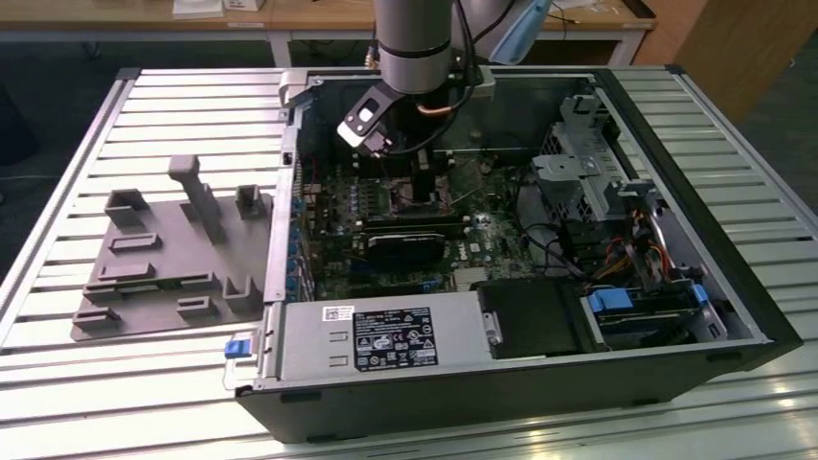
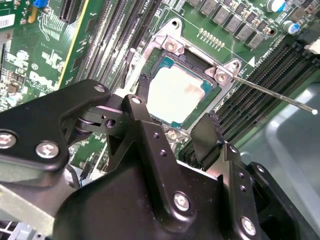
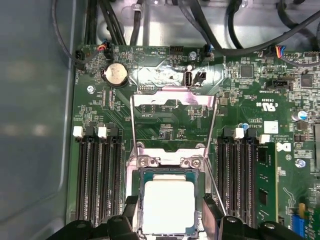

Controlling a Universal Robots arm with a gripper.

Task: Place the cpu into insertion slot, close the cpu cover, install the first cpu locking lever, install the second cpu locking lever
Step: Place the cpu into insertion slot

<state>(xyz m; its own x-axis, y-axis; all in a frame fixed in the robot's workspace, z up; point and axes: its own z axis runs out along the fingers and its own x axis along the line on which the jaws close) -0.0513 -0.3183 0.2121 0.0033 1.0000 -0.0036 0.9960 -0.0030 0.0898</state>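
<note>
In the exterior view the arm (image 1: 412, 48) is seen reaching down into an open computer case (image 1: 715, 316) laid on a slatted table (image 1: 192, 96). The gripper (image 1: 420, 192) is lowered over the motherboard. A grey fixture (image 1: 167, 259) is set on the exterior view's left, at nine o'clock from the case. At six o'clock from the board, a power supply (image 1: 306, 350) is marked with a black-and-white label (image 1: 397, 338) of dense print and symbols. A small white barcode sticker (image 1: 336, 311) is fixed at the label's ten o'clock.

In both wrist views the cpu (image 2: 182, 95) is seated flat in the insertion slot (image 2: 167, 62). The fingers (image 2: 145, 125) are spread wide, one on each side of the chip, and nothing is clasped between them. In the first wrist view the cpu cover (image 3: 172, 96) is swung up, open off the chip. Two thin locking levers (image 3: 132, 125) are raised alongside it, unlatched. Memory slots (image 3: 95, 175) flank the socket, and a coin cell (image 3: 115, 74) is mounted beyond the cover. White stickers (image 3: 270, 126) and white lettering are printed across the green board.
</note>
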